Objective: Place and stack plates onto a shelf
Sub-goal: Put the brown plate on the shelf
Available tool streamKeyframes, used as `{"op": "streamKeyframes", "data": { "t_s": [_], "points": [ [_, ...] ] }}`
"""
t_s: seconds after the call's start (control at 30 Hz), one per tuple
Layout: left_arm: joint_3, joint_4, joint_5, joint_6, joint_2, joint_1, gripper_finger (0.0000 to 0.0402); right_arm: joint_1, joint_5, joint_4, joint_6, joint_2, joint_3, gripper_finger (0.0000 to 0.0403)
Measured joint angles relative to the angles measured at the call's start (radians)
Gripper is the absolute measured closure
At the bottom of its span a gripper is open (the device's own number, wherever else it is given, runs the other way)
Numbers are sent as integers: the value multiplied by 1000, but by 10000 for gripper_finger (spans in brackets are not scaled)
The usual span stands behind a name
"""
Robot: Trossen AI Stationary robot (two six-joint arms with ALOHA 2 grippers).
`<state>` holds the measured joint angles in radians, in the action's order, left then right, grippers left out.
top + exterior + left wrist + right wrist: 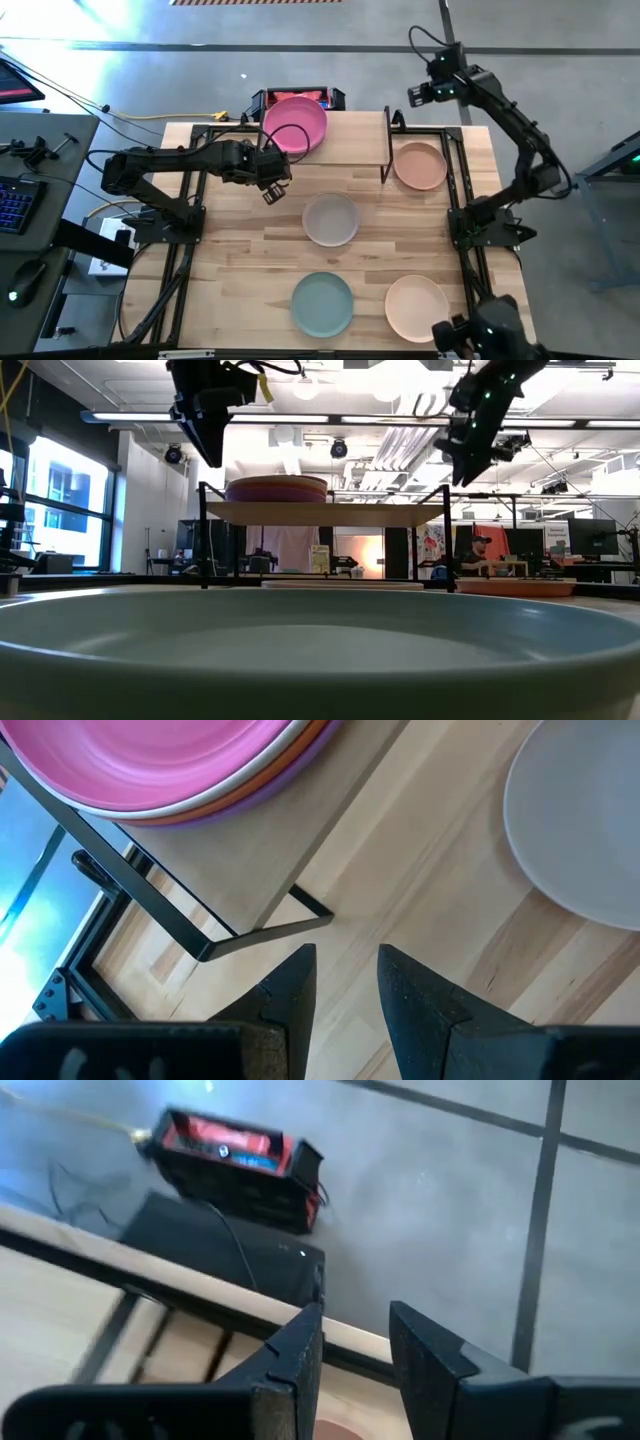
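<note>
Plates first: a stack with the pink plate (295, 125) on top sits at the left end of the shelf (350, 140), while grey (331, 219), teal (322, 304), peach (417, 307) and terracotta (420, 165) ones lie on the tabletop (240, 250). Left end effector (272, 181) hovers released and empty by the shelf's near left corner; right end effector (420, 93), also parted and empty, hangs beyond the far right. Looks like between placements, so I'd guess moving the right end effector in toward the terracotta plate comes next.
</note>
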<state>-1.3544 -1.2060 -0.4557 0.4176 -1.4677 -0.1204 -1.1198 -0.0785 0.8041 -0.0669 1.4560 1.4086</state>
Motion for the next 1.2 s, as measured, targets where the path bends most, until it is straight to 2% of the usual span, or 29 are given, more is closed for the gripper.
{"op": "streamKeyframes", "data": {
  "t_s": [0.27, 0.7, 1.2],
  "points": [
    [0, 0, 0, 0, 0, 0, 303, 0, 0, 33, 106, 99, 0, 304],
    [0, 0, 0, -27, 0, 0, 303, 0, -1, 218, 284, 234, 0, 304],
    [0, 0, 0, -26, 0, 0, 303, 1, 0, 316, 358, 323, 0, 304]
  ]
}}
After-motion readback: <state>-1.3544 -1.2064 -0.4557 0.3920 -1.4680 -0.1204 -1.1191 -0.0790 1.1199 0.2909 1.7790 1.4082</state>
